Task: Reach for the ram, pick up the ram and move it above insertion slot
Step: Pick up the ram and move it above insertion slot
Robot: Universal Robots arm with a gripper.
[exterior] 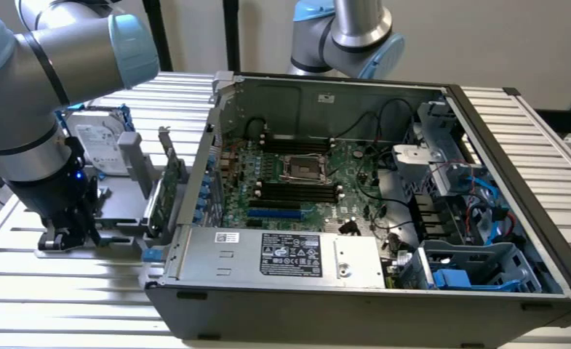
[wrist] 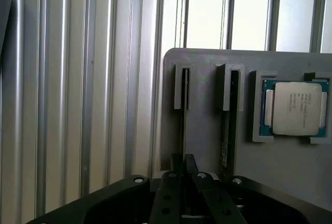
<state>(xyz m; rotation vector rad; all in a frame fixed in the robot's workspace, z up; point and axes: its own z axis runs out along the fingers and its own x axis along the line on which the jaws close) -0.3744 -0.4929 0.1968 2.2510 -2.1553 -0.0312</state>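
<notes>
Gripper (wrist: 183, 163) is seen apparently clamped on the ram (wrist: 182, 130), pinched edge-on between its fingertips and seated in the gray holder (wrist: 207, 79) slot. It should be drawn straight out, untilted, so binding is avoided.

The arm (exterior: 35, 138) bends steeply down, wrist vertical, its hand (exterior: 67, 238) pointing straight downward.

An open computer case (exterior: 363, 305) sits on the slatted metal tabletop (exterior: 33, 291), its motherboard (exterior: 355, 174) exposed with the CPU socket (exterior: 302, 169) between rows of memory slots. A labelled power supply (exterior: 276, 258) fills the near corner. At the exterior view's left, the robot arm (exterior: 33, 109) reaches down, its gripper (exterior: 67, 231) low over a grey holder (exterior: 120, 207). A hard drive (exterior: 99, 138) and a green expansion card (exterior: 172, 182) stand upright there.
</notes>
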